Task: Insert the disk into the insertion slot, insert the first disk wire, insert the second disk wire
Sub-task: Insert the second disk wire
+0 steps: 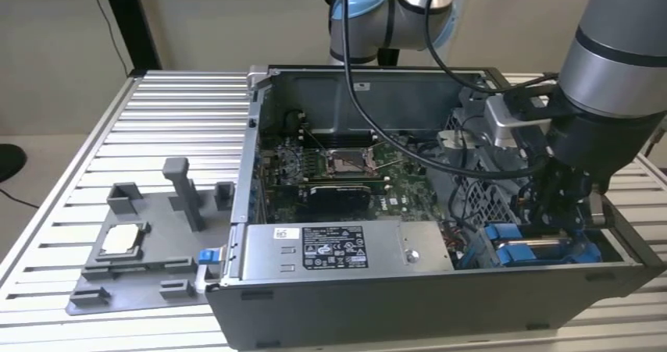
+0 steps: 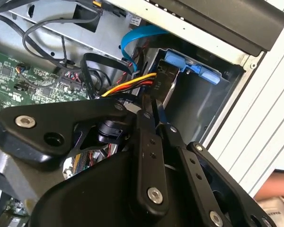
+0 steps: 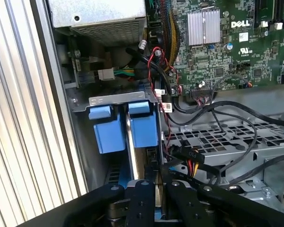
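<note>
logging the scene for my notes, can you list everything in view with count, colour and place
computer case: one, grey, open on the slatted table
motherboard: one, green, on the case floor
processor socket: one, silver, mid motherboard
power supply box: one, grey with white sticker, along the case's near wall
insertion slot: one, grey metal with blue fittings, in the case corner at the exterior view's right
disk: one, silver edge between blue carrier tabs, standing in the slot
wire bundle: one, yellow, red and black, beside the slot
fixture tray: one, grey, on the table at the exterior view's left
gripper: one, black, fingers close together at the disk's end
</note>
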Tool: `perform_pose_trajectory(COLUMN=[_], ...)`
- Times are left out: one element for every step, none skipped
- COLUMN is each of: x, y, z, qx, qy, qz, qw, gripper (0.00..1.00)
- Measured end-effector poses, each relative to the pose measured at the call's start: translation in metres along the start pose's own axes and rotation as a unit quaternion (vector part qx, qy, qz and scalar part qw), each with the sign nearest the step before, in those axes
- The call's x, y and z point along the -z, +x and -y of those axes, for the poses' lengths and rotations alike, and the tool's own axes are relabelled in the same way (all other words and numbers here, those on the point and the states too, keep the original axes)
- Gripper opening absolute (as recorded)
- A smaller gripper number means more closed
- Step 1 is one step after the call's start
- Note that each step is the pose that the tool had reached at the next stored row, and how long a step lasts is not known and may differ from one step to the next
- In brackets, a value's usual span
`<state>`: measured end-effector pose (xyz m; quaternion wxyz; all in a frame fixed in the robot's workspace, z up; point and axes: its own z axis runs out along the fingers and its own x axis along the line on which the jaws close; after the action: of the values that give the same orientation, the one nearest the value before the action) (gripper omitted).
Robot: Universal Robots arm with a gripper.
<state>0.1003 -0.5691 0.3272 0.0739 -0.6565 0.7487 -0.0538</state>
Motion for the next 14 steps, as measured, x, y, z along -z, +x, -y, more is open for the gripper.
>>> perform_pose_trajectory(x=[-0.0003, -0.0007, 0.0007, 0.0042, 0.0094, 0.0135, 0.0181, 0.0226, 0.0274, 0.0317, 0.0361, 0.0406, 0.0454, 0.0495], y=[0.0000, -0.0002, -0.0001, 0.0000, 0.0000, -0.0003, -0.0005, -0.0006, -0.0009, -0.0010, -0.0012, -0.0014, -0.0016, -0.0018], z=[-0.0001, 0.0000, 0.0002, 0.0008, 0.0017, 0.0024, 0.0033, 0.0041, 0.0050, 0.0058, 0.0065, 0.0073, 0.0082, 0.0090], qx=[0.000, 0.000, -0.001, -0.002, -0.003, -0.003, -0.003, -0.004, -0.004, -0.004, -0.004, -0.005, -0.005, -0.005], qy=[0.0000, -0.0010, -0.0022, -0.0028, -0.0029, -0.0030, -0.0030, -0.0030, -0.0031, -0.0031, -0.0032, -0.0033, -0.0034, -0.0035], qz=[0.0003, 0.0016, 0.0016, 0.0009, -0.0006, 0.0000, -0.0003, -0.0004, -0.0005, -0.0005, -0.0006, -0.0006, -0.0007, -0.0008], qw=[1.00000, 1.00000, 1.00000, 0.99999, 0.99999, 0.99999, 0.99999, 0.99999, 0.99999, 0.99999, 0.99998, 0.99998, 0.99998, 0.99998], gripper=[1.00, 1.00, 1.00, 1.00, 1.00, 1.00, 1.00, 1.00, 1.00, 1.00, 1.00, 1.00, 1.00, 1.00])
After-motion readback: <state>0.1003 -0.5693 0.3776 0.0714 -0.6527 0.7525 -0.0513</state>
